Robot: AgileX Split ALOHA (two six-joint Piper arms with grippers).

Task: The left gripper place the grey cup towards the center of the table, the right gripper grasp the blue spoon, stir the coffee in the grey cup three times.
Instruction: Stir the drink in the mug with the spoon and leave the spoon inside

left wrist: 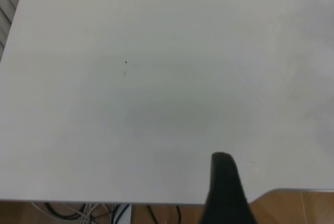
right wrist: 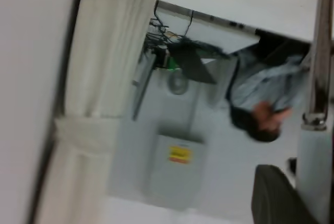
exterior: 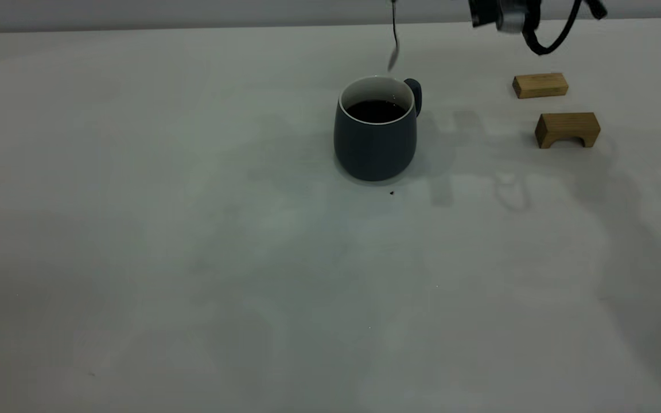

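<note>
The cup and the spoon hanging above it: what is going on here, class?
The cup stands near the middle of the table, filled with coffee. The spoon hangs above its rim, bowl down and clear of the liquid. The right tool is high at the far edge, with the spoon's handle close to its wrist camera. The left tool is off over the table edge, away from the cup. Two wooden blocks lie to the cup's right.

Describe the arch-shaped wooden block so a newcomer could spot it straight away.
Start at the grey cup in the middle of the table, then look to the side its handle points. Two tan wooden blocks lie there; the arched block is the nearer one. Unlike the plain block behind it, it has a notch cut into its underside.
</note>
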